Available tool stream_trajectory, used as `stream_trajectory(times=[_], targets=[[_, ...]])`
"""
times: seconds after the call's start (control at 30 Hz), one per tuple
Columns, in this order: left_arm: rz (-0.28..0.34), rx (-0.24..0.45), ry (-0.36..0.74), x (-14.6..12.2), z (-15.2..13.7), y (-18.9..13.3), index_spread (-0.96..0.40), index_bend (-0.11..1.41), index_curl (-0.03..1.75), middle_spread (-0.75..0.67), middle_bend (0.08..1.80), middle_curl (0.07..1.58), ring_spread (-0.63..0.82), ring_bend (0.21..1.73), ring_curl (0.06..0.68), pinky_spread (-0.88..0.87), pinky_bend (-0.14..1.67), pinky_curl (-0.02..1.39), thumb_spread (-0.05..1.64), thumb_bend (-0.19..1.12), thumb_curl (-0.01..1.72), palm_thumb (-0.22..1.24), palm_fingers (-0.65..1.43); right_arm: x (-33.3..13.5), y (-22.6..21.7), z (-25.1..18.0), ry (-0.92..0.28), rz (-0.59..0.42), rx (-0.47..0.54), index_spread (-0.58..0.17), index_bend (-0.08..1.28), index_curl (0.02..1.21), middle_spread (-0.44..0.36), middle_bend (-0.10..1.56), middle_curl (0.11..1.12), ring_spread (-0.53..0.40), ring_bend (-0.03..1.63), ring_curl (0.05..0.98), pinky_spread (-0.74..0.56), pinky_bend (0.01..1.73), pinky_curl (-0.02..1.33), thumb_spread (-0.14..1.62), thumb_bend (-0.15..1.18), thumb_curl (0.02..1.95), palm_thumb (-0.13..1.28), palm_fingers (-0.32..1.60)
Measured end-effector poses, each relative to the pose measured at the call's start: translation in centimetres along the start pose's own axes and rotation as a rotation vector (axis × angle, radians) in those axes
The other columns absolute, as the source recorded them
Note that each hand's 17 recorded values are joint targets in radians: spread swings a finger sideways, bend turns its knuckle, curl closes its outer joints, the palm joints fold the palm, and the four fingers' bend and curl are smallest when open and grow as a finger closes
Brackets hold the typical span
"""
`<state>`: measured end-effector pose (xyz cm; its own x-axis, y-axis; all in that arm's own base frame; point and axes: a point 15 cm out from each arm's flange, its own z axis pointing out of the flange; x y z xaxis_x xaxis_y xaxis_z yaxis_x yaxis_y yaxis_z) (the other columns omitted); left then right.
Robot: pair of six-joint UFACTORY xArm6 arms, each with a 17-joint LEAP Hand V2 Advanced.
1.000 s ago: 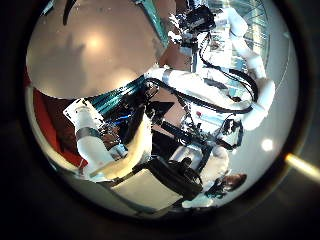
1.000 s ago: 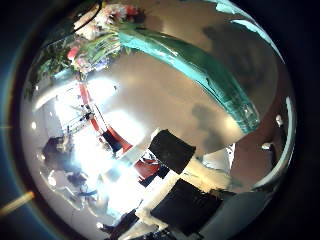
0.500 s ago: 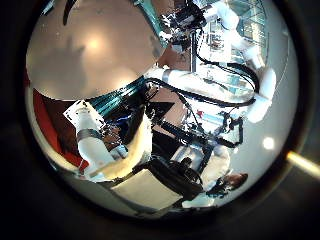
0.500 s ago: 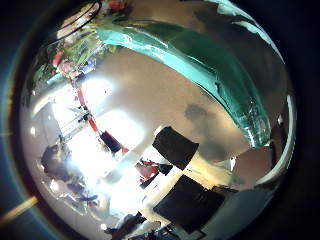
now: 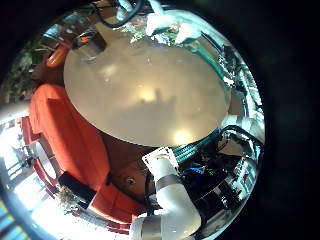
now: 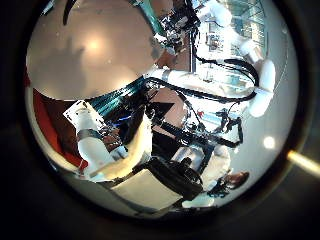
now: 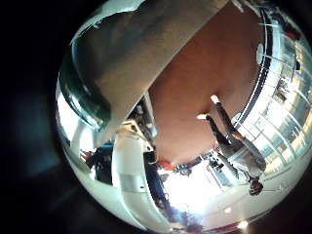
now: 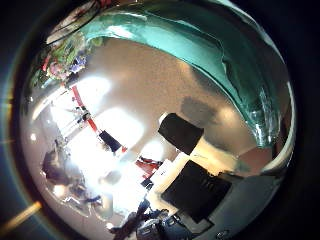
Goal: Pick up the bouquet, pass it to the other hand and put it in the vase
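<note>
Table: round, plain top; fills much of the L little-finger view, so the L palm faces it from off to one side.
L hand: fingers loose and fairly straight, nothing in them; it touches nothing. One finger shows beside the table rim in the little-finger view.
R arm: seen from the L thumb-side cam, reaching across beyond the table's far side.
R hand: own fingers show at the edge of its thumb-side view, relaxed and apart, nothing held between them. Palm looks down on the tabletop and the bouquet's clear green wrapping.
R hand from L palm: small, at the arm's end over the far table edge, well apart from the L hand; too small to read fingers there.
Bouquet: the large green-wrapped bunch lying across the table in the R thumb-side view, flowers at the upper left, close by the R hand. In neither hand.
Vase: prob. the small clear glass cylinder near the top left of the L little-finger view.
R little-finger view: tabletop, rim and floor, with a person standing there; the bouquet's green wrapping shows at the left.
</note>
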<state>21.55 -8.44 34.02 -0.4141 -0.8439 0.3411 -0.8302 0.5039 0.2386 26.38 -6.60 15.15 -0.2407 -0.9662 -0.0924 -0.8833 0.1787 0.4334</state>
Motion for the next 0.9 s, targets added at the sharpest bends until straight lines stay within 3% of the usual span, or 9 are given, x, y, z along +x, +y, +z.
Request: stream_trajectory(times=[0.53,0.73,0.9], targets=[[0.001,-0.008,-0.008,0.3,-0.8,0.8,0.0,0.19,0.38,0.37,0.19,0.32,0.54,0.44,0.199,0.53,0.19,0.29,1.14,-0.02,0.32,0.35,0.15,-1.1,0.7,2.0,0.015,-0.01,-0.048,-0.349,0.23,0.52,-0.211,0.62,0.66,-0.29,1.07,0.435,-0.19,0.81,0.11,1.08,-0.01,0.36,0.52,0.59],[-0.001,-0.006,-0.023,0.1,-1.3,1.2,-0.01,0.19,0.38,0.37,0.19,0.32,0.54,0.44,0.197,0.53,0.19,0.28,1.15,-0.02,0.32,0.35,0.15,-1.3,0.4,1.9,0.021,0.023,-0.039,-0.445,0.29,0.59,-0.262,0.68,0.72,-0.292,1.12,0.465,-0.41,1.08,0.18,1.09,0.02,0.39,0.7,1.04],[0.007,-0.006,-0.026,0.3,-1.5,1.7,-0.01,0.19,0.38,0.37,0.19,0.32,0.54,0.44,0.196,0.53,0.19,0.28,1.15,-0.02,0.32,0.35,0.15,-1.6,-1.6,0.3,0.033,0.051,0.081,-0.492,0.5,0.74,-0.279,0.8,0.81,-0.274,1.18,0.521,-0.4,1.22,0.27,1.06,0.01,0.41,0.8,1.22]])
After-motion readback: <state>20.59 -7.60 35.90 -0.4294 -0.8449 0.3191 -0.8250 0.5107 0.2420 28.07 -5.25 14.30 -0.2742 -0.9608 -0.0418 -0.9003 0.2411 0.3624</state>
